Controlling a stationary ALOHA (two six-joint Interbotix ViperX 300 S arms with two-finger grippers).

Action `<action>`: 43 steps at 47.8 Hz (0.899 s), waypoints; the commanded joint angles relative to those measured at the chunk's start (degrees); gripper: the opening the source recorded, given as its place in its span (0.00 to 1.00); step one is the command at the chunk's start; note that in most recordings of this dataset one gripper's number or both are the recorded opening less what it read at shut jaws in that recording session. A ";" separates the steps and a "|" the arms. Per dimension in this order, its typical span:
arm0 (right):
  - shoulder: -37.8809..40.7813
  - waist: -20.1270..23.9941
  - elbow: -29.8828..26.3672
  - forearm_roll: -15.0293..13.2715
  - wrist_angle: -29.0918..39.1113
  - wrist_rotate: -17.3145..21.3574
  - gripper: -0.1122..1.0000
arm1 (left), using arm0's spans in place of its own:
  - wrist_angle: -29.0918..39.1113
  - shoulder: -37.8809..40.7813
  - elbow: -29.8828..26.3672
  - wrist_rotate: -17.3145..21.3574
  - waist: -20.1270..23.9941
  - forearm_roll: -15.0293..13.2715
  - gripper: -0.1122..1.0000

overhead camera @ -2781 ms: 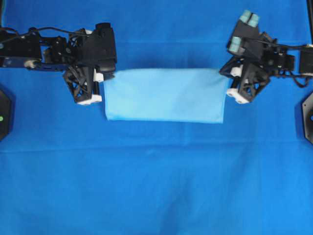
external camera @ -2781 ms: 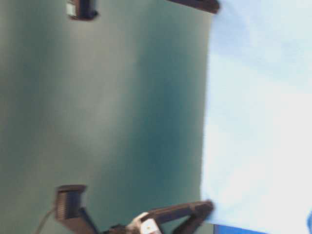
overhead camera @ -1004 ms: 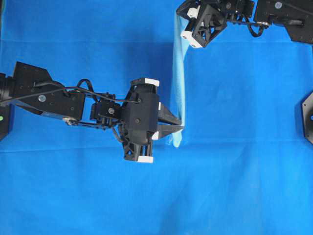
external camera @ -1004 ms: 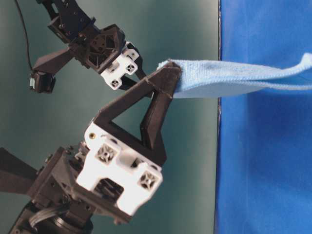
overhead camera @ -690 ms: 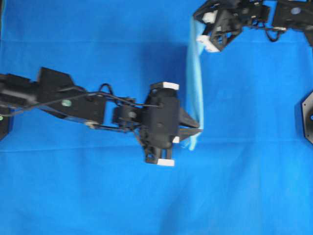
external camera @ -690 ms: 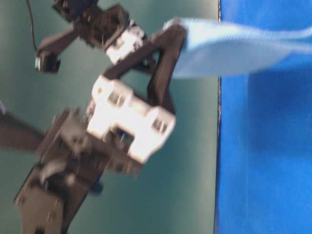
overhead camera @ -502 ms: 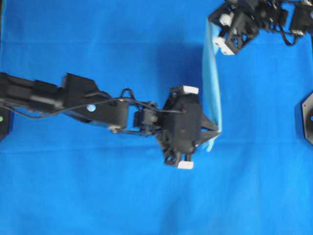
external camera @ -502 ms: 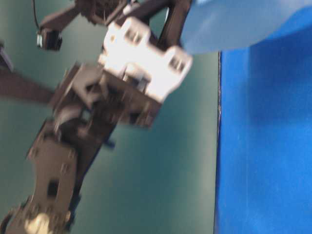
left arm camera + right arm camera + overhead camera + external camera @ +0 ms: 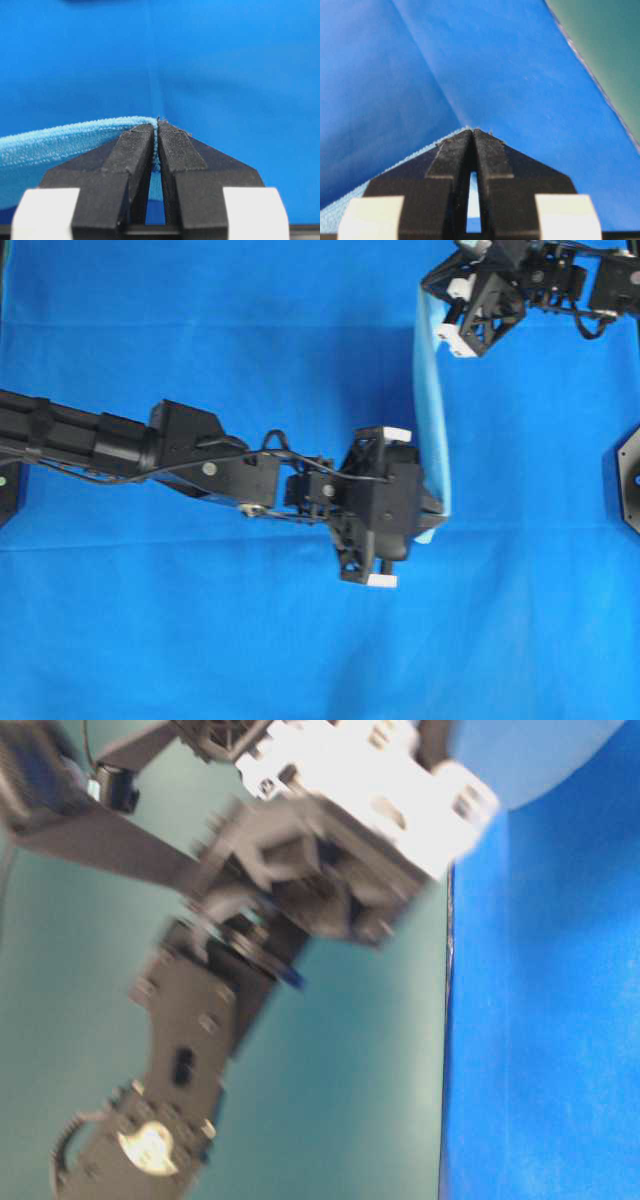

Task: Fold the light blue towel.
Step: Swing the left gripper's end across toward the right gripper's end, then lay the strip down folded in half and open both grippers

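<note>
Your left end effector [image 9: 440, 512] has its black fingers pressed together on one end of the thin, pale sky-blue microfibre towel [image 9: 432, 400], as the left wrist view confirms: the hem sits pinched at the fingertips [image 9: 142, 135]. Your right end effector [image 9: 432, 302] is likewise clamped on the opposite end of the towel; the right wrist view shows the cloth edge caught at the tips of its closed fingers [image 9: 452, 145]. The towel hangs as a narrow band stretched between the two end effectors, lifted off the deep royal-blue cloth [image 9: 200, 640] that covers the counter. From overhead the band runs from the upper right down to the middle right. The table-level view is blurred; only a pale corner of the towel [image 9: 530, 755] is readable there
</note>
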 commanded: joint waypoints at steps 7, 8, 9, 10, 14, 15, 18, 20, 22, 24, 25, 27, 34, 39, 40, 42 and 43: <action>6.15 -1.32 -4.92 -0.44 -6.15 0.09 0.12 | -3.08 -5.89 7.56 -2.90 -1.76 -0.26 0.13; 6.86 -1.14 -5.36 -0.53 -6.59 0.09 0.12 | -3.43 -6.24 8.44 -3.34 -1.76 -0.26 0.13; 7.56 -0.97 -5.80 -0.53 -6.86 0.09 0.12 | -3.78 -6.59 9.32 -3.78 -1.76 -0.26 0.13; 8.26 -0.79 -6.15 -0.53 -7.12 0.09 0.12 | -4.22 -6.94 10.11 -4.13 -1.76 -0.26 0.13; 10.63 -0.09 -8.00 -0.44 -7.73 0.09 0.12 | -5.89 -8.35 13.54 -5.80 -1.76 -0.26 0.13; 11.16 0.09 -8.44 -0.53 -7.82 0.09 0.12 | -6.06 -8.61 14.33 -5.98 -1.76 -0.26 0.13; 12.48 0.44 -9.49 -0.44 -7.82 0.09 0.12 | -6.68 -9.40 16.08 -7.03 -1.76 -0.26 0.13; 13.36 0.70 -10.20 -0.53 -7.82 0.00 0.12 | -6.94 -9.84 17.05 -7.65 -1.76 -0.18 0.13; 13.89 0.88 -10.72 -0.53 -8.00 0.00 0.12 | -7.03 -10.20 17.93 -8.17 -1.76 -0.26 0.13; 14.41 0.97 -11.07 -0.53 -8.09 0.00 0.12 | -7.12 -10.46 18.72 -8.70 -1.76 -0.26 0.13; 14.50 0.97 -11.16 -0.44 -8.26 0.00 0.12 | -7.12 -10.72 19.16 -8.96 -1.76 -0.26 0.13; 14.85 1.05 -11.43 -0.53 -8.44 0.00 0.12 | -7.21 -10.90 19.51 -9.05 -1.76 -0.26 0.13; 15.29 1.05 -11.43 -0.53 -9.49 0.00 0.12 | -7.29 -11.07 19.78 -8.96 -1.76 -0.26 0.13; 15.38 1.41 -11.51 -0.53 -10.11 -0.18 0.12 | -7.29 -10.90 19.42 -8.35 -1.76 -0.26 0.13; 15.38 1.49 -11.43 -0.62 -10.20 -0.26 0.12 | -7.29 -10.90 19.34 -8.26 -1.76 -0.18 0.13; 15.38 1.67 -11.43 -0.79 -10.46 -0.44 0.12 | -7.29 -10.81 19.25 -8.26 -1.76 -0.18 0.13; 15.38 1.76 -11.34 -0.88 -10.55 -0.53 0.12 | -7.29 -10.72 19.16 -8.26 -1.76 -0.18 0.13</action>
